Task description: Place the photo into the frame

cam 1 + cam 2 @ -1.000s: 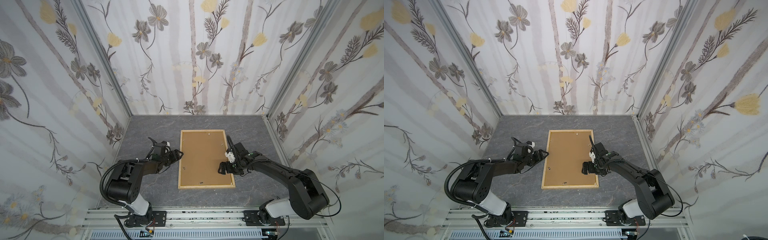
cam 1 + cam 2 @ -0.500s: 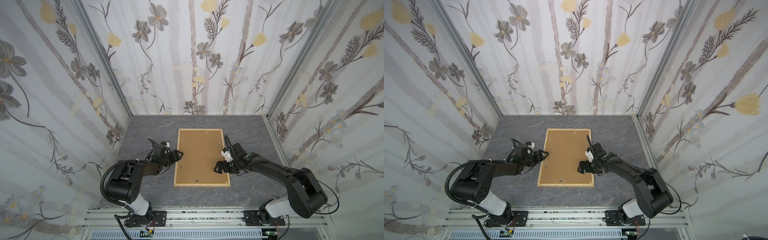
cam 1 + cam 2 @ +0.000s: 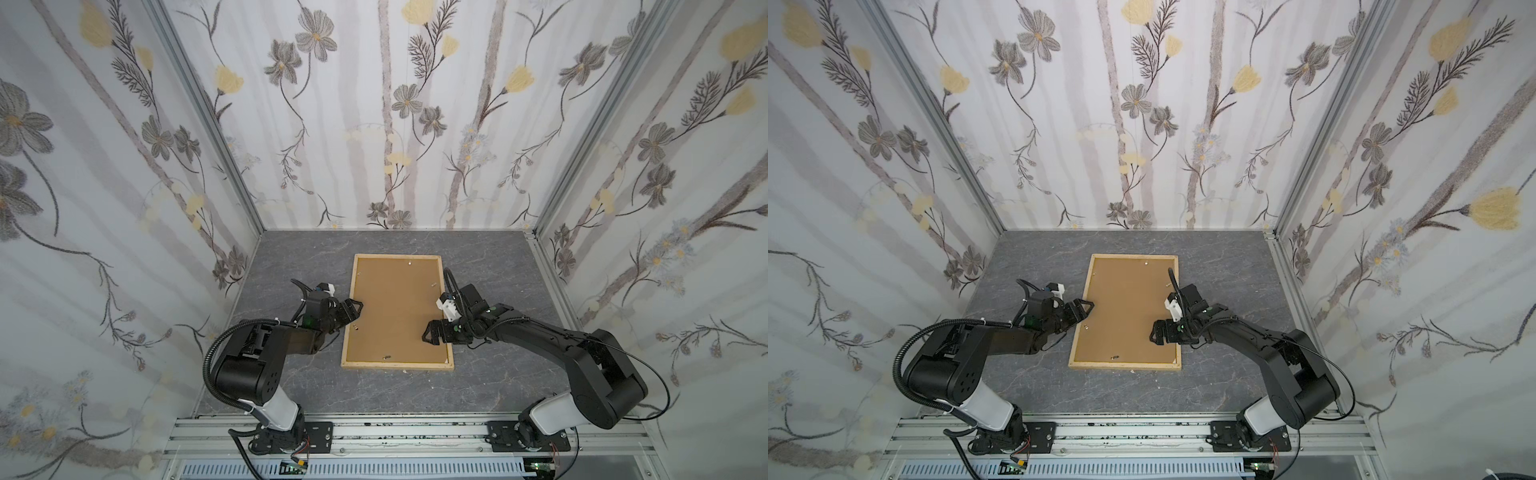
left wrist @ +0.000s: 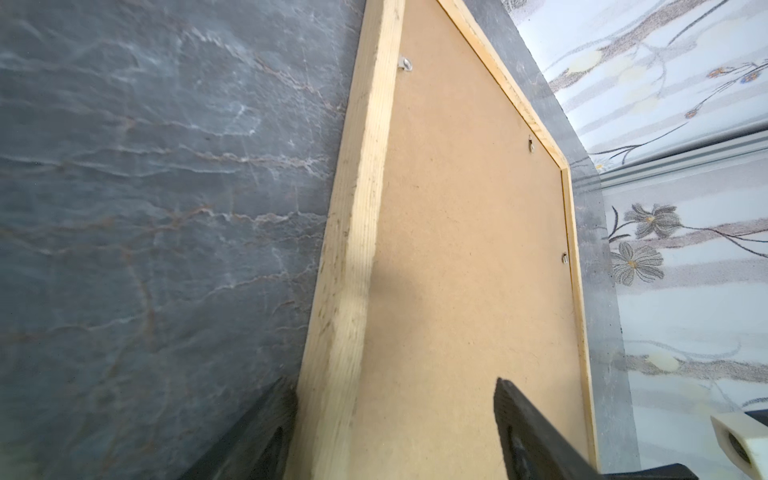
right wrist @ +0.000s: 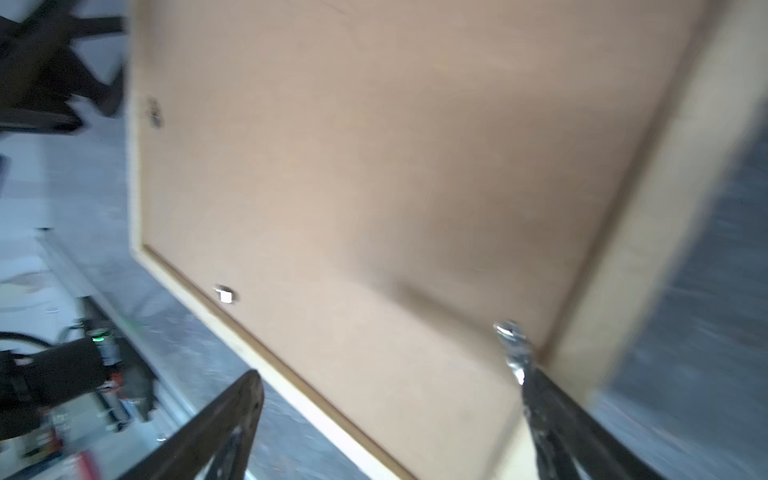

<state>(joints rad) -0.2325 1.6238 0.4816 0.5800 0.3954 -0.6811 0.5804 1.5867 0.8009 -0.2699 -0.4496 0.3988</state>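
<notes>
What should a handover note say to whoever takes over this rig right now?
The left gripper is open, its jaws straddling the left wood strip of the frame without clamping it.
The right gripper is open, low over the backing panel near the frame's right edge, one fingertip by a metal tab.
The frame lies flat, back up, on the table, with the brown backing panel seated in it.
The photo is in no view; whether it lies under the backing cannot be told.
Left to do: confirm the photo is inside, and check the tabs.
</notes>
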